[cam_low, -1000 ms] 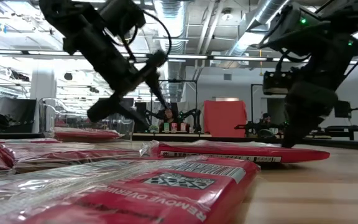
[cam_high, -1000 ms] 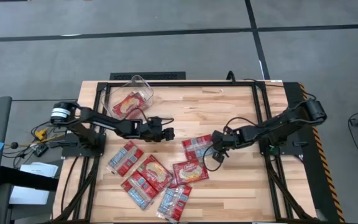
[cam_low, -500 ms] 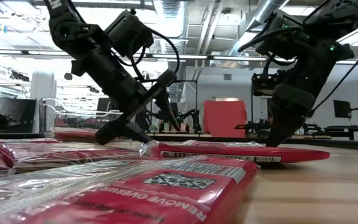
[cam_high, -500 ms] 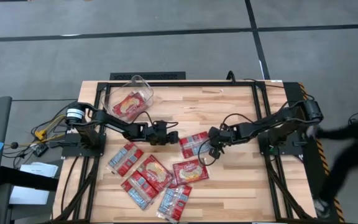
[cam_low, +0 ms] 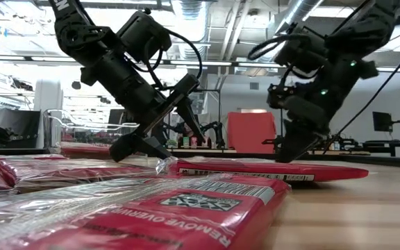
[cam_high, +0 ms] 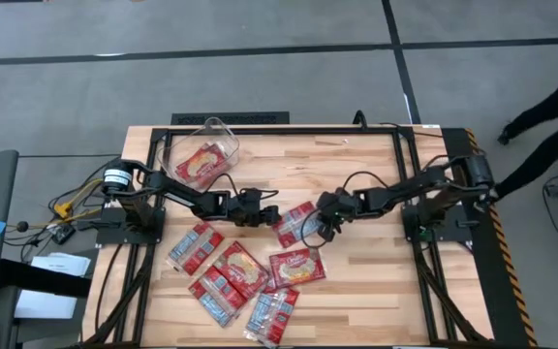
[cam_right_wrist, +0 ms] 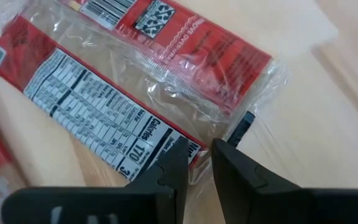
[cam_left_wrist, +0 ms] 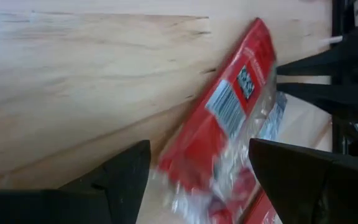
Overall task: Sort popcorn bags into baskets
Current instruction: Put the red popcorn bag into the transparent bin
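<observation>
One red popcorn bag (cam_high: pixel 296 223) lies flat on the wood between the two arms, label side up in the right wrist view (cam_right_wrist: pixel 135 81). My left gripper (cam_high: pixel 267 209) is open and low at the bag's left end, a finger on either side of that end (cam_left_wrist: pixel 199 149); whether it touches I cannot tell. My right gripper (cam_high: pixel 320 225) is at the bag's right edge, its fingers nearly together (cam_right_wrist: pixel 197 155). The clear bin (cam_high: pixel 208 129) stands at the far left with one bag (cam_high: pixel 200 163) in it. Several more bags (cam_high: pixel 231 276) lie near the front. My right gripper has the bag's short right edge (cam_right_wrist: pixel 190 148), the clear seal beside the nutrition panel, between its two fingertips. The fingers slant down from above and from the table's right, across that edge. The bag stays flat on the table (cam_low: pixel 269 170).
The loose bags spread over the near left of the table, one (cam_high: pixel 296 267) just in front of the right gripper. Bare wood (cam_high: pixel 366 291) lies at the near right and far middle. A person's legs (cam_high: pixel 550 121) are on the floor beyond the table's right side.
My right gripper has moved toward the table's left, and the bag has slid that way with it and turned a little. My left gripper has come down and shifted right toward the bag's left end. A person has walked past on the right.
</observation>
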